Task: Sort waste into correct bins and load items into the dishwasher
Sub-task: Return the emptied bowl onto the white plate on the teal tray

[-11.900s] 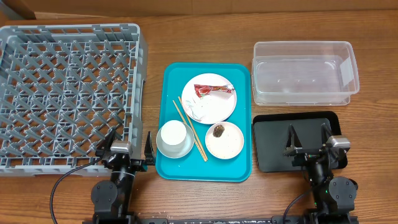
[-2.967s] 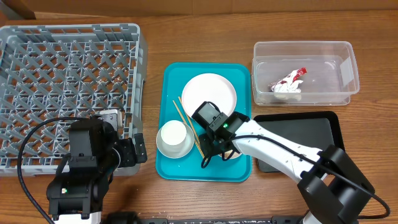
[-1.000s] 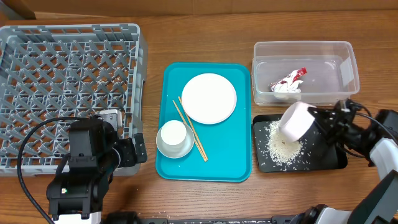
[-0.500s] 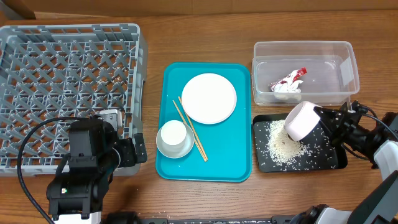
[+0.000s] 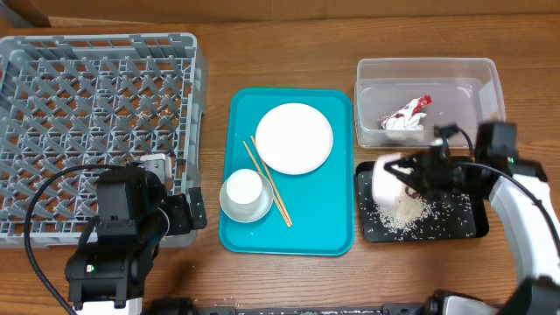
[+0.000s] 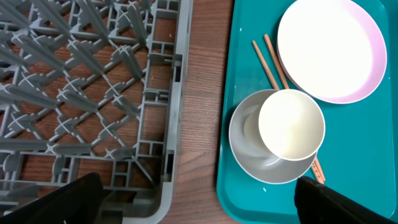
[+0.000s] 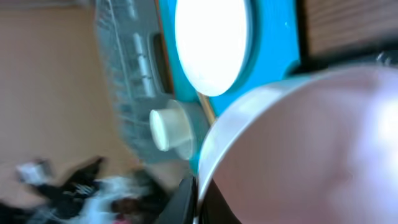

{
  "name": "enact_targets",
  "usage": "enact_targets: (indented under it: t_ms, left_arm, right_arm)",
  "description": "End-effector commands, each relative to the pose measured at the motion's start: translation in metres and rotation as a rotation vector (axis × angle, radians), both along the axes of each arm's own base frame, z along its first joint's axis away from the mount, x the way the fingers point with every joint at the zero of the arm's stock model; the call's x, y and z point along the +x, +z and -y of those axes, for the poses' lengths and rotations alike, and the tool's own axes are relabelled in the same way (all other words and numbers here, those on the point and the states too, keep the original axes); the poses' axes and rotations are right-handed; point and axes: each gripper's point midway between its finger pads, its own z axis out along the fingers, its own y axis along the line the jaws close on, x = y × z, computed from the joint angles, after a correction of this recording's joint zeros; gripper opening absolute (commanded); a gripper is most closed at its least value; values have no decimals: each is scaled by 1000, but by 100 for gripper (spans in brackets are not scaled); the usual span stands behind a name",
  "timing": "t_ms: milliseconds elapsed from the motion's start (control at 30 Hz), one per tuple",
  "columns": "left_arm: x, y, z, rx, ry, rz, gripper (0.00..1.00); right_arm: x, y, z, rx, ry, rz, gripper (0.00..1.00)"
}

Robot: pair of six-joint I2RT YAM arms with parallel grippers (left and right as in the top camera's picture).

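Overhead, the right hand [image 5: 413,173], clamped on the tilted small dish [image 5: 385,175] above the left end of the black tray [image 5: 468,220], has the dish rack [image 5: 96,131] far toward frame-left, beyond the teal tray [image 5: 306,232].

Teal tray [image 5: 325,229]: plain, uniform teal.
On it: white plate [image 5: 294,138], pink-tinged at rim; cream-white cup [image 5: 244,186] in grey-white bowl [image 5: 258,213]; pale wooden chopsticks [image 5: 269,182].
Left of it: grey dish rack [image 5: 96,122], lattice-patterned.
Right of it: clear tub [image 5: 429,62] with red-and-white wrapper [image 5: 405,116]; black tray [image 5: 472,226] speckled with white rice [image 5: 404,213]; pinkish-white small dish [image 5: 386,173].
Beneath: brown wood-grain table [image 5: 280,44].
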Motion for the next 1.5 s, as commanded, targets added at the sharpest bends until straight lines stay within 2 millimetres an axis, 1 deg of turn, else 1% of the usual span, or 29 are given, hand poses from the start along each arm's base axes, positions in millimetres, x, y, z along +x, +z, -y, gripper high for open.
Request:
enact_targets:
  t_ms: [0, 67, 167, 267, 333, 433, 533, 667, 833, 900, 967, 1067, 1100, 1200, 1267, 1333, 1367, 1400, 1433, 1467]
  left_arm:
    - [2, 10, 2, -8, -1, 27, 100]
    - [2, 10, 2, -9, -1, 27, 100]
    - [2, 10, 2, -8, -1, 27, 100]
    - [2, 10, 2, -8, -1, 27, 100]
    - [2, 10, 2, -8, -1, 27, 100]
    - [2, 10, 2, -9, -1, 27, 99]
    - [2, 10, 2, -9, -1, 27, 100]
    - [2, 10, 2, -9, -1, 27, 100]
    - [2, 10, 2, -9, -1, 27, 100]
    - [2, 10, 2, -9, -1, 27, 100]
    - [2, 10, 2, -9, -1, 27, 100]
    - [2, 10, 2, -8, -1, 27, 100]
    - [2, 10, 2, -8, -1, 27, 100]
    - [2, 10, 2, -8, -1, 27, 100]
    - [2, 10, 2, -8, -1, 27, 100]
    - [2, 10, 2, -8, -1, 27, 100]
    - [2, 10, 2, -8, -1, 27, 100]
    - [2, 10, 2, -8, -1, 27, 100]
    - [2, 10, 2, -8, -1, 27, 100]
    - [2, 10, 2, -8, -1, 27, 100]
  right_arm:
    - [20, 27, 2, -319, 50, 187, 4]
    - [22, 40, -15, -385, 101, 240, 4]
    - [22, 49, -43, -442, 177, 317, 4]
    - [19, 47, -71, -513, 246, 393, 5]
    - [20, 44, -84, -580, 269, 441, 5]
    - [26, 41, -101, -699, 286, 529, 4]
    - [31, 36, -127, -793, 381, 661, 4]
    - [43, 15, -158, -828, 439, 728, 4]
    - [57, -33, -185, -796, 495, 691, 4]
    - [60, -51, -192, -782, 517, 674, 4]
    - [62, -64, -197, -773, 531, 661, 4]
    - [61, -75, -199, -770, 547, 642, 4]
    - [60, -75, -200, -761, 553, 640, 5]
    - [54, -71, -204, -726, 572, 635, 18]
    - [51, -61, -205, -709, 571, 629, 19]
    - [49, -44, -206, -688, 552, 622, 27]
    - [48, -34, -206, -677, 545, 620, 27]
    - [45, -16, -209, -645, 532, 615, 30]
    - [43, -5, -212, -615, 525, 607, 33]
    - [39, 5, -216, -580, 523, 598, 34]
